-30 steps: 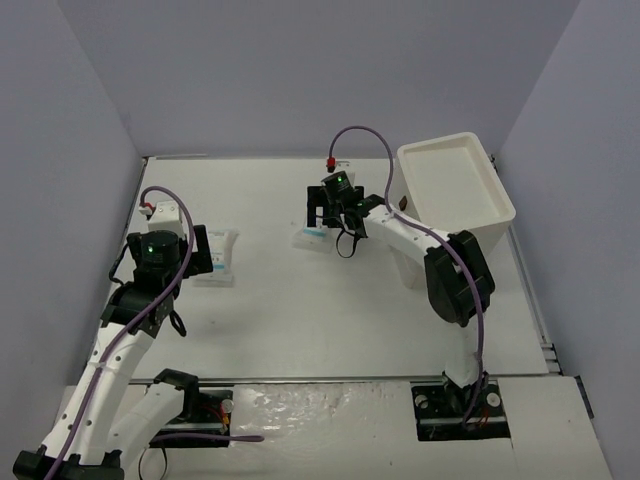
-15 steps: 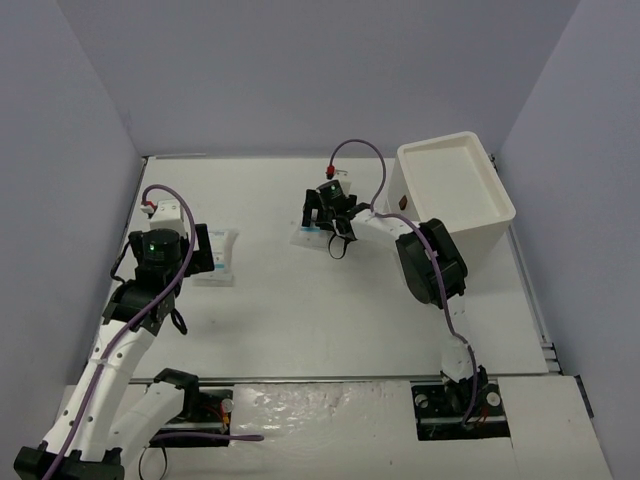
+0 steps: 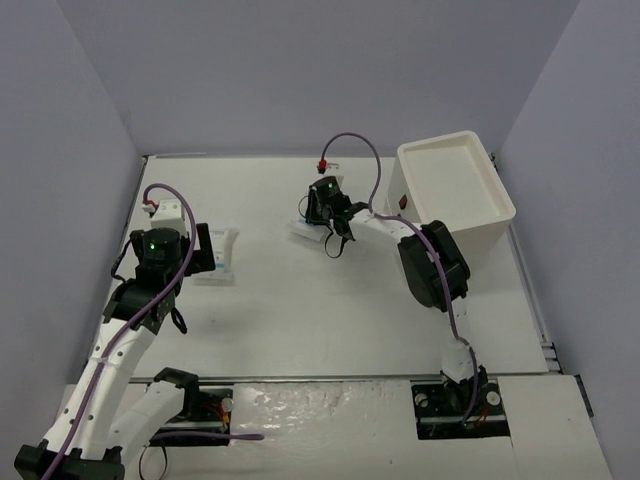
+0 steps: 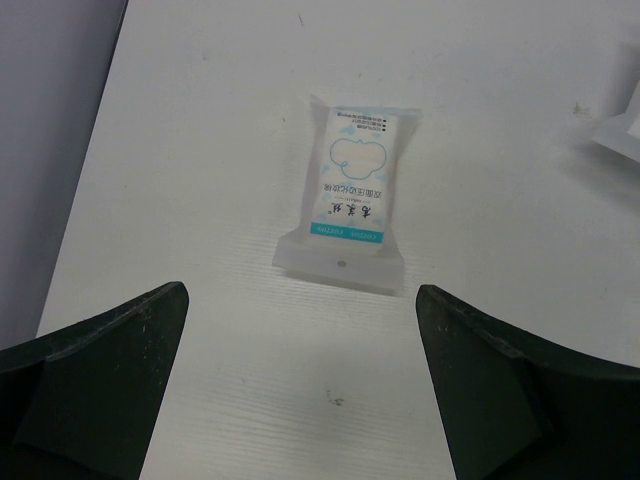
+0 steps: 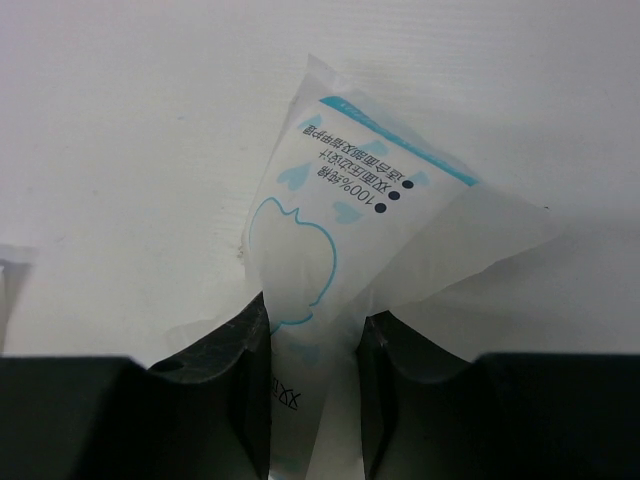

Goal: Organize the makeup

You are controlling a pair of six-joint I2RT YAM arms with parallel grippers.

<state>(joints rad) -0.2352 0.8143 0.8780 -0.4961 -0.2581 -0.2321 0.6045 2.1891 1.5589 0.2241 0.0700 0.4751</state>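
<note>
**While the right gripper (image 5: 310, 335) pinches the crumpled packet (image 5: 335, 215), the flat packet (image 4: 350, 190) lies apart**

Far right on the table (image 3: 320, 300) stands the white box (image 3: 452, 186), its open top showing a pale interior. Left of it, narrowed jaws clamp the crumpled packet. The left gripper (image 4: 300, 300) gapes wide before the flat packet.

The lower end of the packet (image 5: 320, 220) is hidden, apparently pinched, inside the right end effector (image 5: 312, 322).
</note>
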